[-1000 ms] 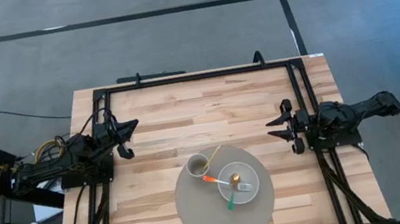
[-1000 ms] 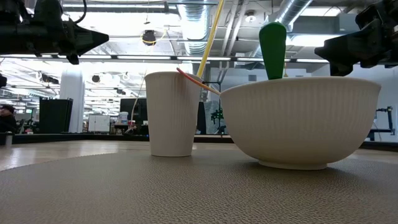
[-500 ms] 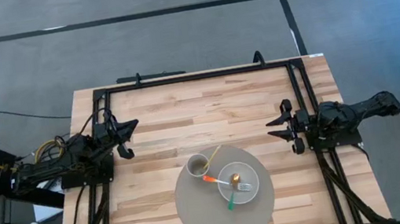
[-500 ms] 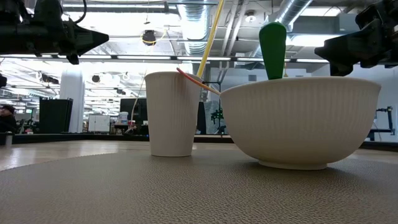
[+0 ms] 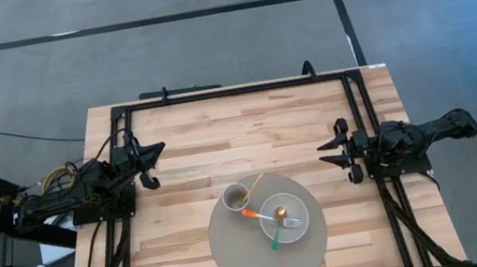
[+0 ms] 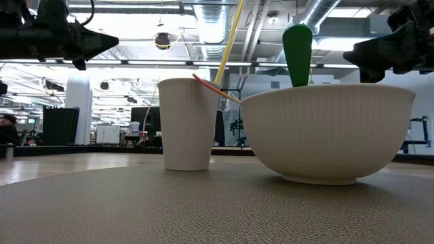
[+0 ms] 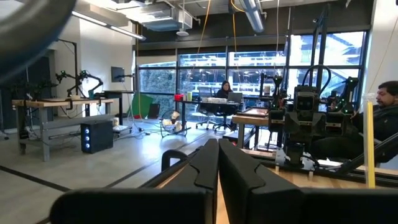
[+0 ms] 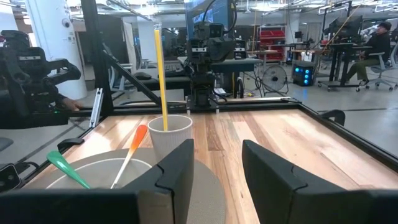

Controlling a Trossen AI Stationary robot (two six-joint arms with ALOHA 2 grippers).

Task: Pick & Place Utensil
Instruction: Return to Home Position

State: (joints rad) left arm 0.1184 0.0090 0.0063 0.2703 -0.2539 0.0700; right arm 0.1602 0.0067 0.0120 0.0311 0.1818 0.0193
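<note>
A white paper cup stands on a round grey mat and has a yellow straw leaning in it. Beside it a white bowl holds an orange-handled fork and a green-handled gold spoon. The utensils lean on the bowl's rim. My left gripper hovers shut over the table's left part. My right gripper hovers open over the right part, pointing toward cup and bowl.
A black frame runs along the table's far edge and down both sides by the arm bases. Bare wood lies between the two grippers and the mat. People sit at desks in the room beyond.
</note>
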